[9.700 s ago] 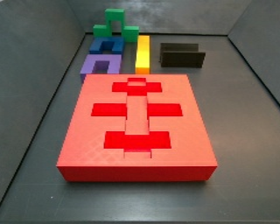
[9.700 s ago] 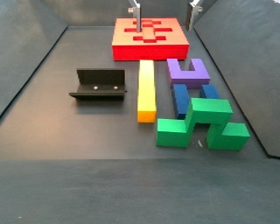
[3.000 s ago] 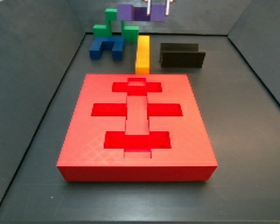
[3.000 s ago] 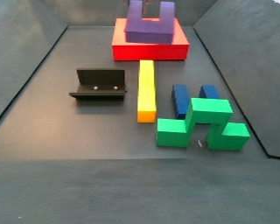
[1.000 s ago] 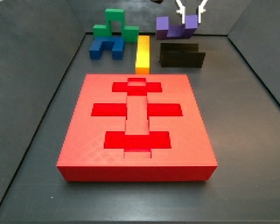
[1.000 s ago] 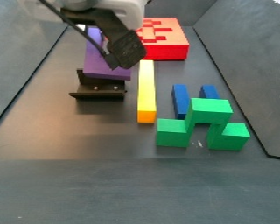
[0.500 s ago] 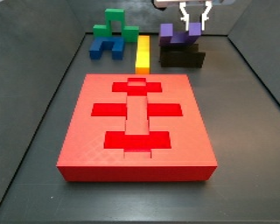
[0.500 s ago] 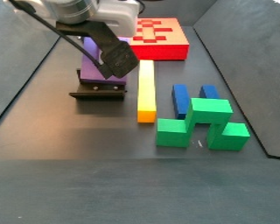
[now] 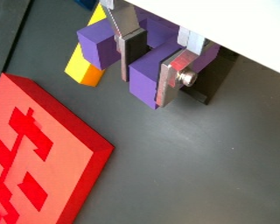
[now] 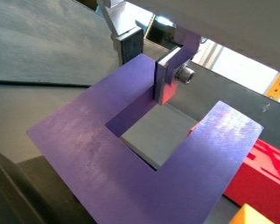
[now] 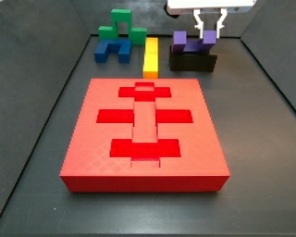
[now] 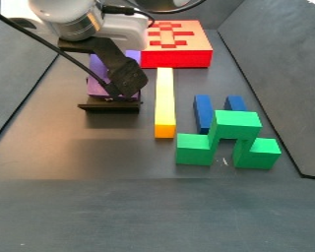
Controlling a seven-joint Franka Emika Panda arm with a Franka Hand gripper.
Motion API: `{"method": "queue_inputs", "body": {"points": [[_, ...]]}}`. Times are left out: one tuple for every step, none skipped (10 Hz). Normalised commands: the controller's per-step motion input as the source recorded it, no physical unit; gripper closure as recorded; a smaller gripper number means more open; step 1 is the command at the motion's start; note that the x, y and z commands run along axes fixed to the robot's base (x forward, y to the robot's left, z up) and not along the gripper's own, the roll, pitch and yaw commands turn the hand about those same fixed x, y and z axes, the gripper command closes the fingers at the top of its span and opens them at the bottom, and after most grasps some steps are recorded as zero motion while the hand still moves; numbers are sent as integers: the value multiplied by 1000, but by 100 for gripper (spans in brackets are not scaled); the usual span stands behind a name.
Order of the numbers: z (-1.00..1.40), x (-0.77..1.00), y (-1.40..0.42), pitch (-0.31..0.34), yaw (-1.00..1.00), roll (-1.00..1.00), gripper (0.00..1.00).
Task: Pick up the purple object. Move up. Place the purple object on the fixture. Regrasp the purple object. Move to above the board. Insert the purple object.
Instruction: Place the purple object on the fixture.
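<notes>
The purple object (image 11: 191,43) is held with its prongs up just over the black fixture (image 11: 194,64) at the back right, beside the yellow bar. My gripper (image 11: 210,33) comes down from above and is shut on one prong. In both wrist views the silver fingers (image 9: 178,75) flank that prong of the purple object (image 9: 143,86), and the square notch (image 10: 160,136) lies just below them. In a side view the arm (image 12: 82,20) hides most of the purple object (image 12: 99,71) over the fixture (image 12: 110,103). The red board (image 11: 101,139) with its recessed cutouts lies in front.
A yellow bar (image 11: 151,56) lies between the fixture and the blue block (image 11: 110,51). Green blocks (image 11: 122,23) stand behind the blue one. In a side view the green blocks (image 12: 226,138) and the blue block (image 12: 205,108) sit right of the yellow bar (image 12: 164,103). Dark walls enclose the floor.
The gripper has come down with the purple object from just above the fixture, and the object is now almost on the fixture.
</notes>
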Motion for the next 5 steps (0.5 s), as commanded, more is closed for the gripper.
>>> {"method": "queue_inputs", "body": {"points": [[-123, 634, 63, 54, -31, -97, 100], [-131, 566, 91, 34, -29, -69, 100], [-254, 451, 111, 0, 0, 0, 100], [-277, 300, 66, 0, 0, 31, 100], [-286, 163, 60, 0, 0, 129, 100]]}}
